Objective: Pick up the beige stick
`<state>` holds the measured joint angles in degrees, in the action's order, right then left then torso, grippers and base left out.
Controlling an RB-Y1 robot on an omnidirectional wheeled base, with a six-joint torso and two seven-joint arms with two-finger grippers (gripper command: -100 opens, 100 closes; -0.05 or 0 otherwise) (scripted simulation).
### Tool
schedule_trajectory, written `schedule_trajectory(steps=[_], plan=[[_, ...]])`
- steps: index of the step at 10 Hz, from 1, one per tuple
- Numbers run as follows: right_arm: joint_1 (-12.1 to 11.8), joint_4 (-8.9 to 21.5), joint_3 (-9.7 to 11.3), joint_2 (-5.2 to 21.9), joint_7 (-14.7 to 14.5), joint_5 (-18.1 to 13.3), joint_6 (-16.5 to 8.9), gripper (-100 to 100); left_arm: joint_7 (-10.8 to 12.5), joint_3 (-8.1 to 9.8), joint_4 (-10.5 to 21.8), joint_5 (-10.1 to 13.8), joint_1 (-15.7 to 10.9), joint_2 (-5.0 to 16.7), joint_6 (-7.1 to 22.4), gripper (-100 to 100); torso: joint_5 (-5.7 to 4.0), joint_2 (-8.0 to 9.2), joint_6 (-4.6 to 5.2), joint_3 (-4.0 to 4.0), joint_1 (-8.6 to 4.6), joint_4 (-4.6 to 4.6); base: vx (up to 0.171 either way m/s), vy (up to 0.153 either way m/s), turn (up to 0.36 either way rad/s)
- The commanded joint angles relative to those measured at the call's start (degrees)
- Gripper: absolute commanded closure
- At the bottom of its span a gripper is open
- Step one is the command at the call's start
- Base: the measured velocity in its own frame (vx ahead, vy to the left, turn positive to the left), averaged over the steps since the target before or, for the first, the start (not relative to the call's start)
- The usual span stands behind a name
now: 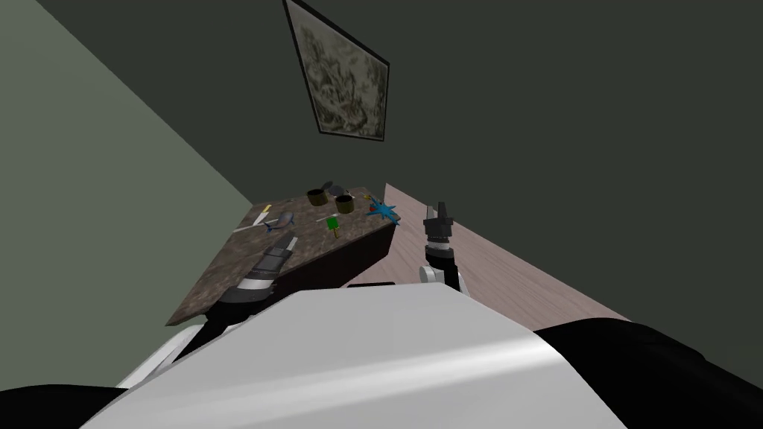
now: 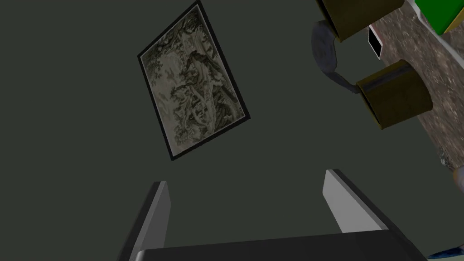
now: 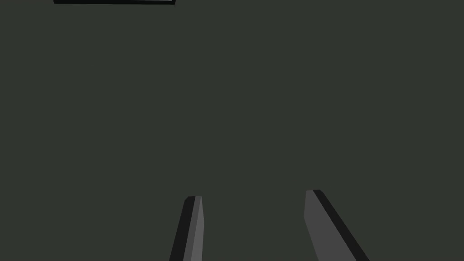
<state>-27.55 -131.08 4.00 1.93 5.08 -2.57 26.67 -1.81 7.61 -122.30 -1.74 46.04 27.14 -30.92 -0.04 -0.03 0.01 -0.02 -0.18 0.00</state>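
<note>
Beige stick point(image 1: 261, 216) lies toward the speckled table's point(image 1: 223, 275) left edge, beside a grey-blue object point(image 1: 282, 221) and ahead of the left gripper point(image 1: 290, 243), fingers wide and empty; right gripper point(image 1: 439, 212), likewise spread, hangs off-table.

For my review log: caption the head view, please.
Left gripper over the mottled table, short of the beige stick; right gripper beside the table.

Speckled stone-look table point(image 1: 216, 281), wood-grain floor point(image 1: 514, 275), matt wall point(image 1: 566, 112)

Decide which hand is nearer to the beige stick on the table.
Left. The left hand is over the table, close to the beige stick; the right hand is off the table's other side.
</note>
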Motion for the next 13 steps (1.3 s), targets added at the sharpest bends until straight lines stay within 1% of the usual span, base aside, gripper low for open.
schedule_trajectory(steps=[1,2,3,4,5,6,7,8,9,10,11,12,13], plan=[[0.0,0.0,0.0,0.0,0.0,0.0,0.0,0,0.7,0.52,0.4,-0.1,1.7,2.1,0.3,-100,0.0,0.0,0.0,0.0,0.0,0.0,0.012,-0.044,-0.089],[0.0,0.0,0.0,0.0,0.0,0.0,0.0,0,1.7,1.14,1.8,-0.4,3.8,4.2,0.9,-100,0.0,0.01,-0.02,0.01,0.02,0.01,0.027,-0.053,-0.152],[0.0,0.0,0.0,0.0,0.0,0.0,0.0,0,1.7,1.14,1.8,-0.4,3.8,5.0,0.9,-100,0.0,-0.02,0.0,-0.01,0.0,0.0,0.027,-0.04,-0.08],[0.0,0.0,0.0,0.0,0.0,0.0,0.0,0,2.8,1.74,3.3,-0.7,5.8,6.9,1.5,-100,0.01,-0.04,-0.02,-0.02,0.04,-0.01,0.036,-0.044,-0.153],[0.0,0.0,0.0,0.0,0.0,0.0,0.0,0,2.8,1.74,3.3,-0.7,5.8,7.8,1.5,-100,0.01,-0.06,-0.01,-0.03,0.03,-0.01,0.023,-0.036,-0.074],[0.0,0.0,0.0,0.0,0.0,0.0,0.0,0,4.0,2.32,4.8,-0.9,7.9,9.7,2.1,-100,0.01,-0.04,-0.02,-0.02,0.06,-0.01,0.03,-0.053,-0.15],[0.0,0.0,0.0,0.0,0.0,0.0,0.0,0,4.0,2.32,4.8,-0.9,7.9,10.6,2.1,-100,0.0,-0.06,0.01,-0.03,0.02,-0.01,0.027,-0.042,-0.069],[0.0,0.0,0.0,0.0,0.0,0.0,0.0,0,5.1,2.87,6.2,-1.1,9.8,12.9,2.8,-100,0.01,-0.05,-0.03,-0.03,0.04,-0.01,0.034,-0.055,-0.139],[0.0,0.0,0.0,0.0,0.0,0.0,0.0,0,6.3,3.39,7.7,-1.3,11.6,14.6,3.4,-100,0.0,-0.07,-0.01,-0.04,0.0,-0.01,0.05,-0.072,-0.195],[0.0,0.0,0.0,0.0,0.0,0.0,0.0,0,6.3,3.39,7.7,-1.3,11.8,16.0,3.4,-100,-0.01,-0.11,-0.01,-0.06,-0.05,-0.02,0.044,-0.051,-0.09],[0.0,0.0,0.0,0.0,0.0,0.0,0.0,0,7.4,3.88,9.2,-1.4,13.6,17.9,4.0,-100,-0.01,-0.11,-0.02,-0.06,-0.01,-0.02,0.049,-0.064,-0.162],[0.0,0.0,0.0,0.0,0.0,0.0,0.0,0,7.4,3.88,9.2,-1.4,13.6,18.6,4.0,-100,-0.02,-0.12,0.0,-0.07,-0.05,-0.02,0.037,-0.048,-0.05],[0.0,0.0,0.0,0.0,0.0,0.0,0.0,0,8.6,4.34,10.7,-1.5,15.3,20.7,4.7,-100,-0.01,-0.09,-0.03,-0.05,-0.01,-0.02,0.04,-0.055,-0.121]])
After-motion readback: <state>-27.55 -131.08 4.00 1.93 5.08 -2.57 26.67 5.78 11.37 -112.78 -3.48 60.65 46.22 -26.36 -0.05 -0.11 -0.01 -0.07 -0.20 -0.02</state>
